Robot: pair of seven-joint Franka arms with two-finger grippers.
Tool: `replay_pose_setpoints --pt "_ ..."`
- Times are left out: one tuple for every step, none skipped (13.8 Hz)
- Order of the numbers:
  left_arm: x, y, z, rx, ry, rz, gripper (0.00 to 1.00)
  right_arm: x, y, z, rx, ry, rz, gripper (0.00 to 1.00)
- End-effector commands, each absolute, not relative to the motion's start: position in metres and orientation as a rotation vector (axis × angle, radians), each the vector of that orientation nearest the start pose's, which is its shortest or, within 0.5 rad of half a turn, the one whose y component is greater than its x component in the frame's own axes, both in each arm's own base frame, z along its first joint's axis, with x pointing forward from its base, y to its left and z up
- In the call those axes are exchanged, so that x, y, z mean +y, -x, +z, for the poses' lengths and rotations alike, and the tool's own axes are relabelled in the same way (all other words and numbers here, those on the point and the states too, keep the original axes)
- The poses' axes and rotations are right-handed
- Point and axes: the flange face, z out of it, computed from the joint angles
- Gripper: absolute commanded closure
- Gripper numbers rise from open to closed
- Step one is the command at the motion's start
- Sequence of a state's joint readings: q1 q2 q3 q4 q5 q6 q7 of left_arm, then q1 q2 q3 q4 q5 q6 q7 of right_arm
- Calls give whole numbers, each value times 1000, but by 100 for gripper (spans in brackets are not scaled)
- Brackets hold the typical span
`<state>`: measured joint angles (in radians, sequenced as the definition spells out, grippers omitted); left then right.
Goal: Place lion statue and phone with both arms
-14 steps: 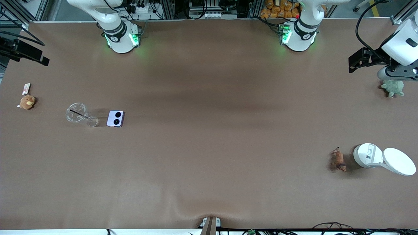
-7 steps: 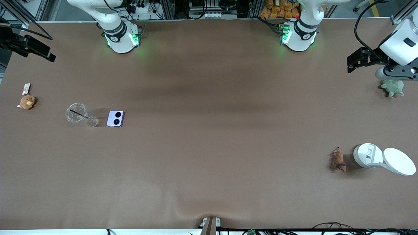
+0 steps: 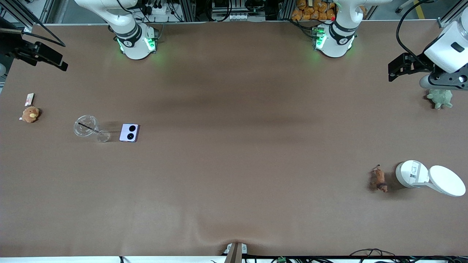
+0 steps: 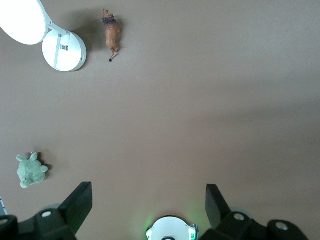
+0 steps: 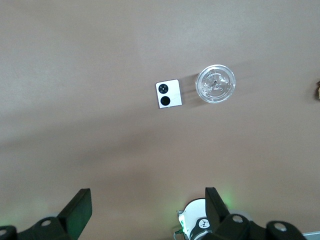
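Observation:
The lion statue [image 3: 378,179], small and orange-brown, lies on the brown table toward the left arm's end, beside a white round-based stand; the left wrist view shows the lion statue [image 4: 112,34] well away from the fingers. The pale lavender phone [image 3: 129,132] lies flat toward the right arm's end, its two black circles up, and the phone [image 5: 167,94] shows in the right wrist view too. My left gripper [image 3: 395,69] hangs open above the table's edge near the green plush turtle. My right gripper [image 3: 55,60] hangs open over the other end. Both grippers [image 4: 148,192] [image 5: 147,195] hold nothing.
A clear glass [image 3: 87,128] lies beside the phone. A brown plush toy [image 3: 30,114] and a small card [image 3: 29,98] sit at the right arm's end. The green turtle [image 3: 440,98] and the white stand [image 3: 411,174] with its round head [image 3: 446,180] sit at the left arm's end.
The right gripper has drifted a little inward over the table's end. The left gripper has shifted slightly. Both stay open; nothing on the table has moved.

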<state>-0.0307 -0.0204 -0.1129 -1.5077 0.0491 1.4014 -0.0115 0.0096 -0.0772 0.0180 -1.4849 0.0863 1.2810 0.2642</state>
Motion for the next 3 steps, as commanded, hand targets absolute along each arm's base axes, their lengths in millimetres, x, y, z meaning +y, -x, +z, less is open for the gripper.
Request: replay_pose_setpoints --pt "-67 -521 657 161 3082 129 0 26 -494 682 322 3070 196 0" --pt "-67 -521 657 165 3082 129 0 25 -496 679 301 3082 200 0" --pt "-67 -520 658 163 3082 127 0 24 -496 678 266 3102 204 0"
